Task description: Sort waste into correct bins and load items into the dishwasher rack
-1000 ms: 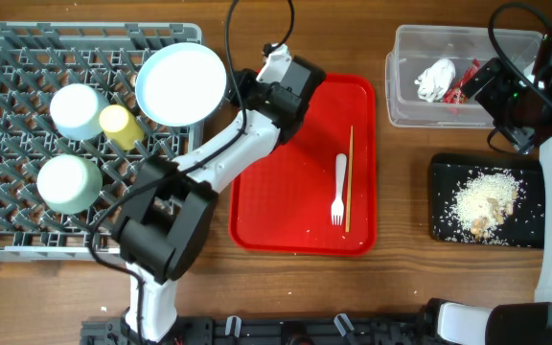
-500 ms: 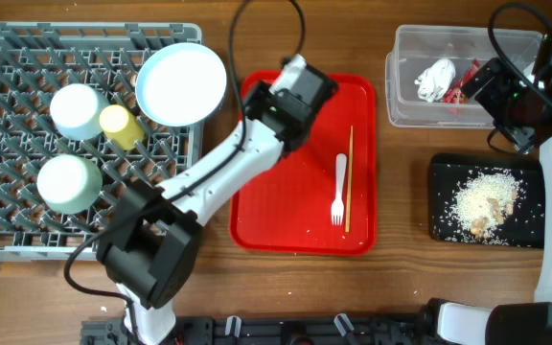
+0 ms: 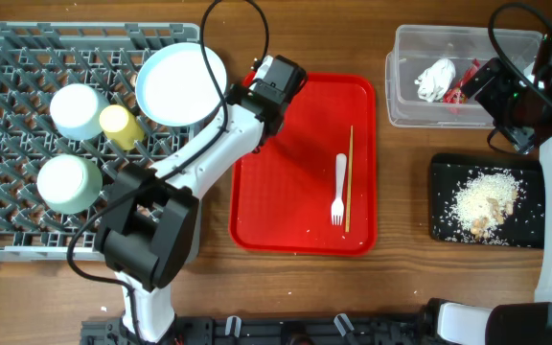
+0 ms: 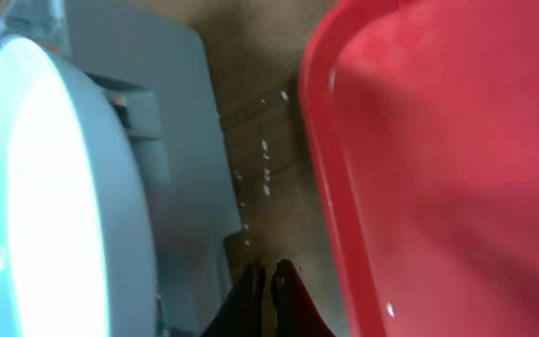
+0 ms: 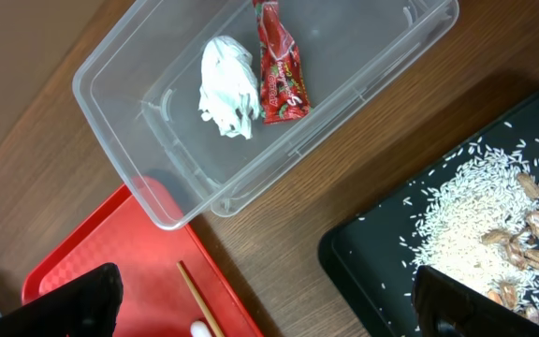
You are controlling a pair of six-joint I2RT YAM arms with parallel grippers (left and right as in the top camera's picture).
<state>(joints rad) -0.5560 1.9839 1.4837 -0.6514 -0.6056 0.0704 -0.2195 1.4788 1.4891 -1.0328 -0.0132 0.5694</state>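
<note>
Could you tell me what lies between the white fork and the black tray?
Overhead view: a wooden chopstick beside the fork, then the red tray's rim and wooden table before the black tray.

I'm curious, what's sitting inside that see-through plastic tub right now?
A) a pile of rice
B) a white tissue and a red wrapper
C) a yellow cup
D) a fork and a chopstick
B: the clear tub holds the white tissue and the red wrapper, while the fork and chopstick lie on the red tray.
</note>
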